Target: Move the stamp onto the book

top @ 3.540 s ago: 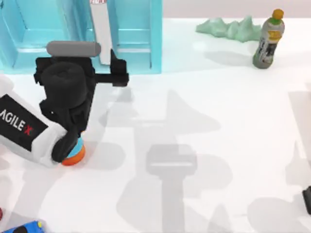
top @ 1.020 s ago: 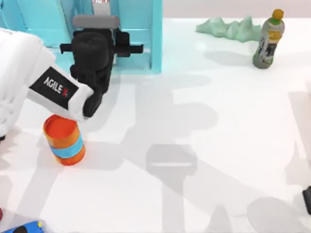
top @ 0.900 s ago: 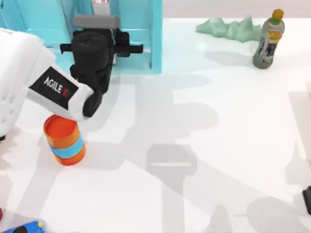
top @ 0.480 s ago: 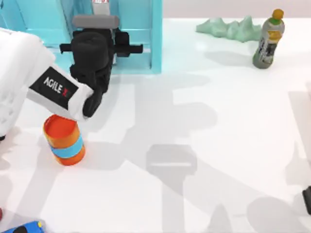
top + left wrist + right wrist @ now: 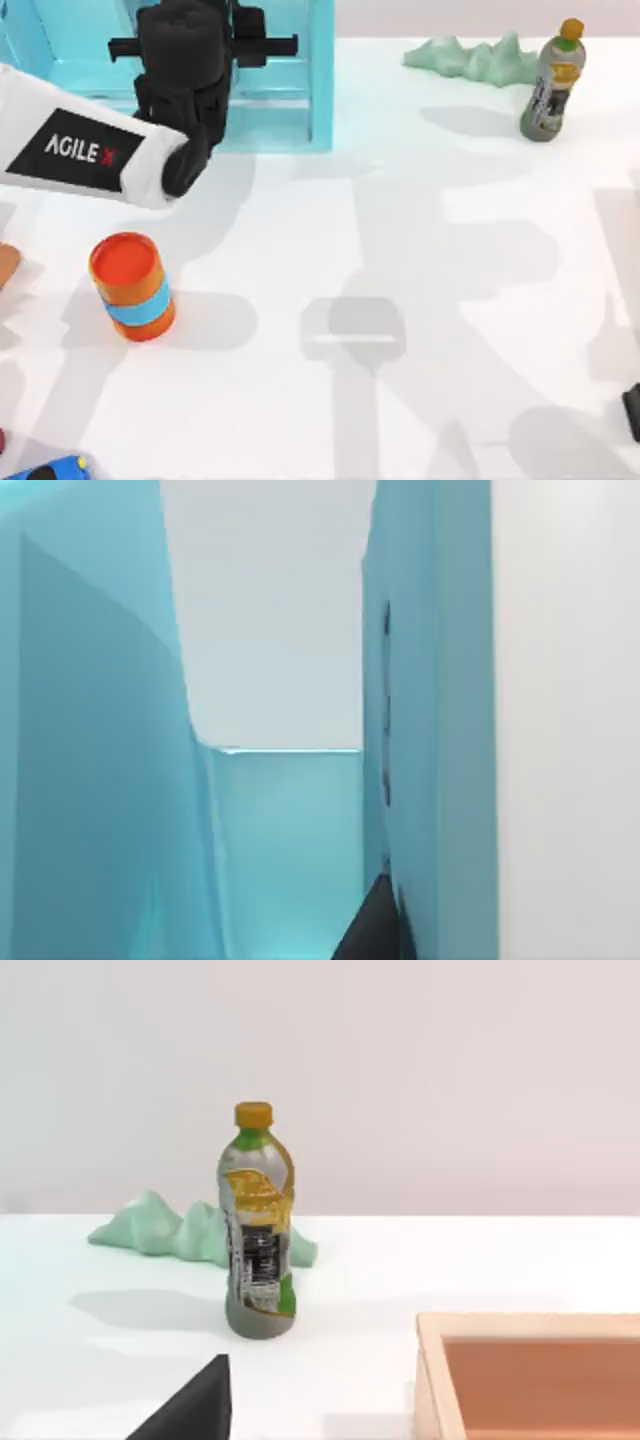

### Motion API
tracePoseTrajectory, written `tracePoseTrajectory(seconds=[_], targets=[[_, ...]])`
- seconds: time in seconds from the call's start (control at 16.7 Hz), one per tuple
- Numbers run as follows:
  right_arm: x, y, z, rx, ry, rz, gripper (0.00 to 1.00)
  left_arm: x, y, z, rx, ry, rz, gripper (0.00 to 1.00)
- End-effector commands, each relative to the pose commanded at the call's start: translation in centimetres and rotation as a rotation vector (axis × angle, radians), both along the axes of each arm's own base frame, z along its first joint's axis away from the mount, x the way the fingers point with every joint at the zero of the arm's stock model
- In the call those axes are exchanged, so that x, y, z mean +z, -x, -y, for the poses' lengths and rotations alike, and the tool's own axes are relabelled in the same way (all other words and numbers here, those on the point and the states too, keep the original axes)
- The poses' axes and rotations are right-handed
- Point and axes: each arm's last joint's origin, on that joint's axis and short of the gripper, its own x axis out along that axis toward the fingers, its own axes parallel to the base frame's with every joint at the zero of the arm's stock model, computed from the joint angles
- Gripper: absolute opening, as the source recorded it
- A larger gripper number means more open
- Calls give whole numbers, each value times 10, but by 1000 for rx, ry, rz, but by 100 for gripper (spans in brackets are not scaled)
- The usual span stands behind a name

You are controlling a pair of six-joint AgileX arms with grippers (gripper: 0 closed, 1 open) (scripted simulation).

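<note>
Left pincer (image 5: pixel 190 45) crowds shelf (image 5: pixel 290 90); table (image 5: pixel 420 300) open

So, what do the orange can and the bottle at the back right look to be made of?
The orange can looks like painted metal or plastic: smooth, uniformly coloured walls with a blue band, a flat rimmed top. Which of the two cannot be told. The bottle looks like clear plastic: see-through shoulders, a printed wrap label, an orange screw cap. The left tool hangs over the light blue shelf unit.
</note>
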Motion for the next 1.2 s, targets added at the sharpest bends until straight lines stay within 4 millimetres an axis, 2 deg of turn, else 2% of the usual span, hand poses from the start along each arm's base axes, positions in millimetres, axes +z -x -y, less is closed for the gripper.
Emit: tracePoseTrajectory(seconds=[0.12, 0.3, 0.48, 0.66, 0.78, 0.9, 1.2], targets=[[0, 0, 0, 0, 0, 0, 100, 43, 19, 5, 5, 5, 18, 0], [0, 0, 0, 0, 0, 0, 100, 98, 64, 7, -2, 16, 33, 0], [0, 0, 0, 0, 0, 0, 100, 128, 119, 0, -18, 26, 32, 0], [0, 0, 0, 0, 0, 0, 100, 130, 163, -10, -32, 13, 1, 0], [0, 0, 0, 0, 0, 0, 100, 124, 180, -14, -38, 2, -16, 0], [0, 0, 0, 0, 0, 0, 100, 122, 187, -15, -41, -3, -22, 0], [0, 0, 0, 0, 0, 0, 100, 119, 185, -15, -37, -9, -28, 0]])
